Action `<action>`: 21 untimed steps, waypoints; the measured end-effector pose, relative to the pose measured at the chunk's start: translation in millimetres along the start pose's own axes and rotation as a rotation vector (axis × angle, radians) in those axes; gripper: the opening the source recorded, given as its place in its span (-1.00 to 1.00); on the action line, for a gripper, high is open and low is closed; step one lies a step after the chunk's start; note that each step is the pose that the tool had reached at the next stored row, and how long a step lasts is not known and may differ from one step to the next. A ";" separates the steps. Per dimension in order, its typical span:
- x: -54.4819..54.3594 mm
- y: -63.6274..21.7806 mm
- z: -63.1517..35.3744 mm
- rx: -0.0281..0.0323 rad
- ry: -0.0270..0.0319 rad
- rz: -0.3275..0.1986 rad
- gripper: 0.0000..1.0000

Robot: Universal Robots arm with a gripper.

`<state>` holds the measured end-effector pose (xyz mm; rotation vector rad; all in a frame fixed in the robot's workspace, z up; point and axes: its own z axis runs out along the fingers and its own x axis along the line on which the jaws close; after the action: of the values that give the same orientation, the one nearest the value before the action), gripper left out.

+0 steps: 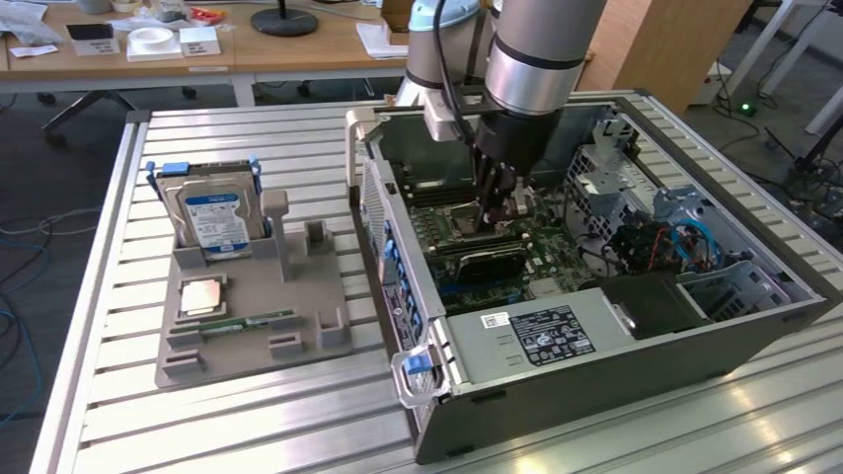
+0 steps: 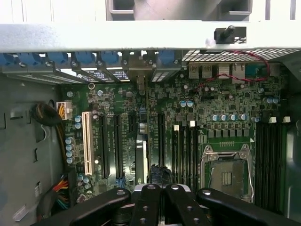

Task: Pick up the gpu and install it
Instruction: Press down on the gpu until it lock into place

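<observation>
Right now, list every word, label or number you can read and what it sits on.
None can be read.
Hard drive: blue label, print too small.
Power supply: black label and white sticker, text blurred.
Motherboard: white markings, too small.
Gpu, standing in a slot beneath the pincer: no legible text.

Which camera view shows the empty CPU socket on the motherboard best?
The wrist view. It looks straight down on the CPU socket, so its metal frame and contact field show for the most part. In the exterior view the socket is seen at a slant, and the robot arm reaches down beside it and covers part of it.
</observation>
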<state>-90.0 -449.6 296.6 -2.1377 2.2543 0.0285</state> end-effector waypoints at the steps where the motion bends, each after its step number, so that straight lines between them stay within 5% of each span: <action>1: 0.1 0.0 1.2 -0.0002 0.0001 0.000 -0.79; 21: 3.0 0.0 11.7 -0.0004 -0.0001 0.000 -0.79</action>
<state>-90.0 -452.3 284.9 -2.1379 2.2545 0.0291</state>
